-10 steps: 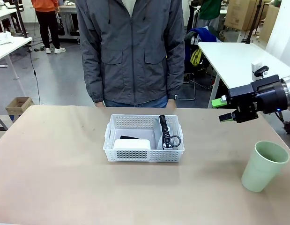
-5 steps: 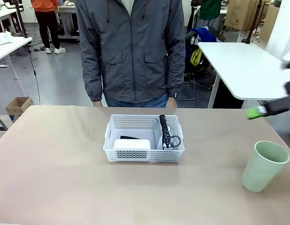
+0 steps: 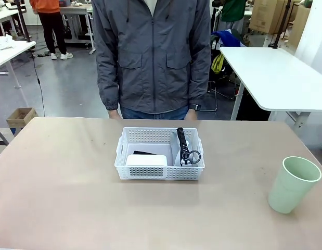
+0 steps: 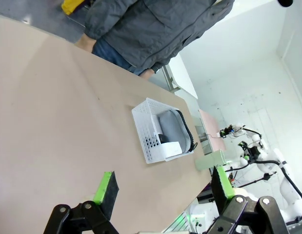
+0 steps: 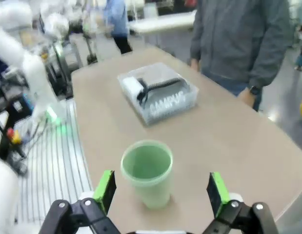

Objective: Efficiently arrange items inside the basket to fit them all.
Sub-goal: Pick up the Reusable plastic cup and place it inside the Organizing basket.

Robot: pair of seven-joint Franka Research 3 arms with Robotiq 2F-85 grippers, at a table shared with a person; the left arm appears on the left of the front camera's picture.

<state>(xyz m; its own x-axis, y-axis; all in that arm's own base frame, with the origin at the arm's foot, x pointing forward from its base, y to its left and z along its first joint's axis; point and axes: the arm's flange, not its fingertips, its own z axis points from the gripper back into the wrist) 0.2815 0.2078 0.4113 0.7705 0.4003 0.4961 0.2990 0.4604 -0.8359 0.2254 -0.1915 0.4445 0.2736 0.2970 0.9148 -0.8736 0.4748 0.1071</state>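
Stapler (image 3: 144, 152) mostly hidden behind white box (image 3: 146, 160).

The basket (image 3: 189, 172) sits roughly mid-counter (image 3: 62, 182), a bit toward the far edge, right in front of the person (image 3: 153, 57) standing on the far side. Inside it, the box (image 3: 146, 160) lies in the front-left part, up against the near wall. The stapler (image 3: 142, 153) lies flat just behind the box. The pouch (image 3: 180, 141) stands on edge along the right side, running front to back, with its ring (image 3: 194, 155) at the near end. The cup (image 3: 293, 183) stands upright on the counter way off to the basket's right, closer to the robot's edge, well apart from it.
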